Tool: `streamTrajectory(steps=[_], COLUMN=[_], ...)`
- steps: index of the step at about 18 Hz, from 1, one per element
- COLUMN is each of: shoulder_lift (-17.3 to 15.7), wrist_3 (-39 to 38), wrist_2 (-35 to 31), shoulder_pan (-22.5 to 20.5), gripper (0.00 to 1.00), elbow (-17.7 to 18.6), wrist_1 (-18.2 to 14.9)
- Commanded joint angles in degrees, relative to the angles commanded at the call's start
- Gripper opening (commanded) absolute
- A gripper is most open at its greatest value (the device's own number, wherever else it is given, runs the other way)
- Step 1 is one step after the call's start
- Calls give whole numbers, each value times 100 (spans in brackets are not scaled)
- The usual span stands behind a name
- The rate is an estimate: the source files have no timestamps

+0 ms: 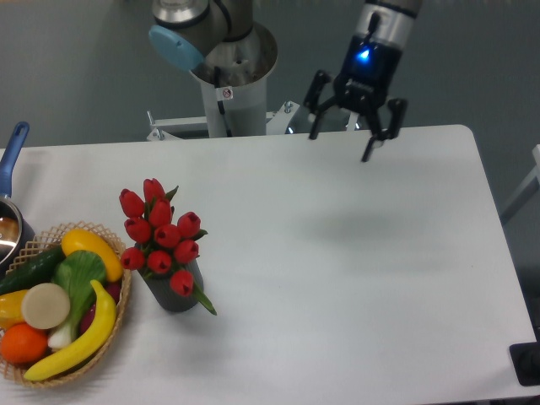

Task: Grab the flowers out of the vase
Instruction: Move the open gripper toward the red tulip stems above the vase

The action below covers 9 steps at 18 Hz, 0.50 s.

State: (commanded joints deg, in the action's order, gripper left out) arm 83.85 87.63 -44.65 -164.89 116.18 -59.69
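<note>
Gripper check: your two fingers are spread wide, released, with nothing between them and nothing touching either one. It hangs above the far edge of the table, near the arm's base column, a blue light lit on the wrist just above it. Your flowers sit well apart from it, toward the near left: red tulip buds bunched upright, slightly tilted, stems down inside the vase, one green leaf drooping over its right rim. Just left of the vase you have the wicker basket of fruit and vegetables; a pot with a blue handle shows at the left edge.
</note>
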Motion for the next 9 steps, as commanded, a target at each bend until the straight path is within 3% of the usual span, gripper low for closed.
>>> streamTrajectory(steps=[3, 9], shoulder_lift=[184, 501], wrist_3=[-44, -44], wrist_2=[167, 799], shoulder_pan=[334, 712], gripper=[100, 100], elbow=[36, 27], wrist_1=[246, 291])
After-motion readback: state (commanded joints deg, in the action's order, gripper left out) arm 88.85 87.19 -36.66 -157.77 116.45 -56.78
